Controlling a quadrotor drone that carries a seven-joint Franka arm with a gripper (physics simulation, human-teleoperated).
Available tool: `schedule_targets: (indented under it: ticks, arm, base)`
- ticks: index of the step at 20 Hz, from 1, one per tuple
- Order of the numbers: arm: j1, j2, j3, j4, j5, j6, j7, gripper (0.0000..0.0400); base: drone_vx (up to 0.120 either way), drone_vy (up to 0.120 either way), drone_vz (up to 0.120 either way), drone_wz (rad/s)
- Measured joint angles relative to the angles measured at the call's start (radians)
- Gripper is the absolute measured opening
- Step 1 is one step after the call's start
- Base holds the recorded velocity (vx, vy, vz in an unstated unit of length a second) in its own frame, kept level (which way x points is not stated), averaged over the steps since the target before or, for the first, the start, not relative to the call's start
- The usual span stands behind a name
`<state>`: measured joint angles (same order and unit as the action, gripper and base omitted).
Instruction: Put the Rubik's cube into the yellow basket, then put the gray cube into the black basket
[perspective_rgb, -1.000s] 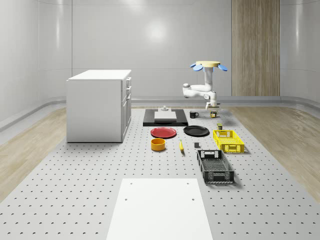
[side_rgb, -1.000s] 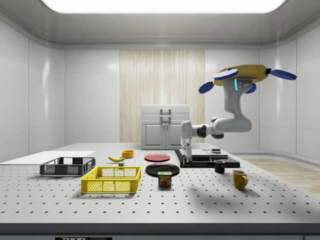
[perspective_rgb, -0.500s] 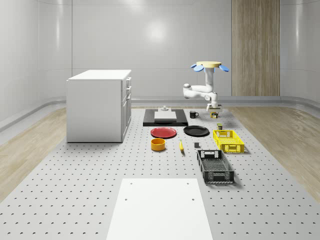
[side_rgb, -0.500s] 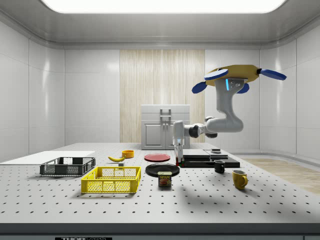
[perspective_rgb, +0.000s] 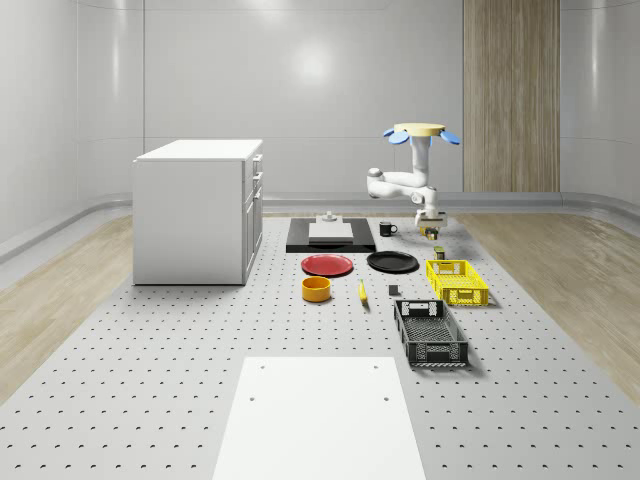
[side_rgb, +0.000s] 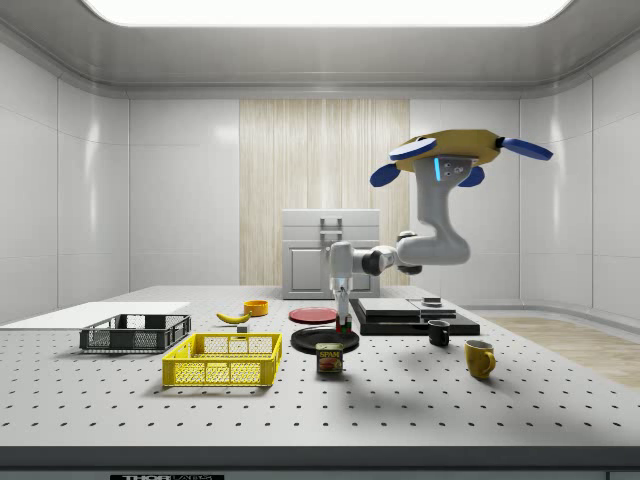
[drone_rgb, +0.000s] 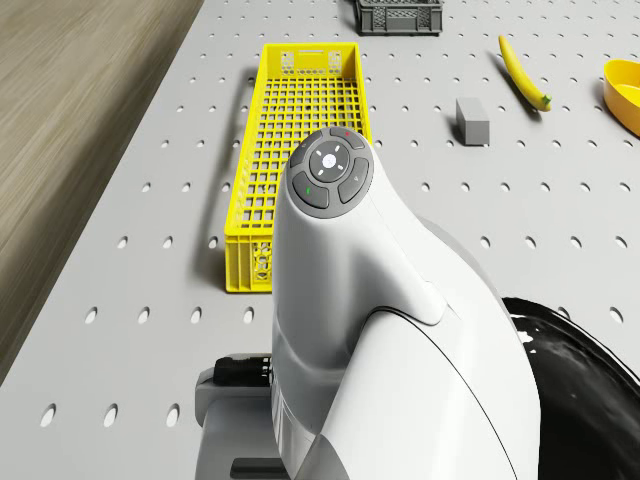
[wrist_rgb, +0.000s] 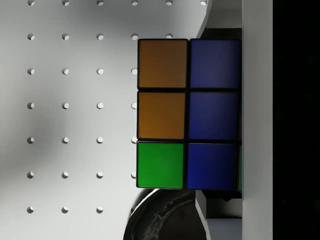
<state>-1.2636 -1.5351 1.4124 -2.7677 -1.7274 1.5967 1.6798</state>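
We are hovering, our drone (side_rgb: 452, 152) above the table's (perspective_rgb: 150, 380) far end, near the black plate (perspective_rgb: 392, 262). Our gripper (side_rgb: 343, 303) is pinching the Rubik's cube (wrist_rgb: 187, 114) and holding it clear of the table, not yet over the yellow basket (perspective_rgb: 456, 282). So the first placement is underway but unfinished. The gray cube (drone_rgb: 472, 119) is lying untouched beside the yellow basket, and the black basket (perspective_rgb: 430, 334) is waiting for it.
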Motion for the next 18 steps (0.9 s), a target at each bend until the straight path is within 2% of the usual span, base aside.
schedule_targets:
  ticks: [4,9,11,18]
  arm:
    - [-0.001,-0.007,0.0,0.0,0.003,0.007,0.001,0.0323]
    - [-0.003,-0.015,0.001,0.0,0.006,0.014,0.002,0.0323]
    - [-0.003,-0.018,0.001,0.001,0.007,0.017,0.002,0.0323]
    - [-0.005,-0.028,0.001,0.001,0.011,0.025,0.003,0.0323]
  base:
    - [0.12,0.12,0.0,0.0]
    - [0.12,0.008,0.0,0.0]
    - [0.12,0.12,0.0,0.0]
    - [0.12,0.0,0.0,0.0]
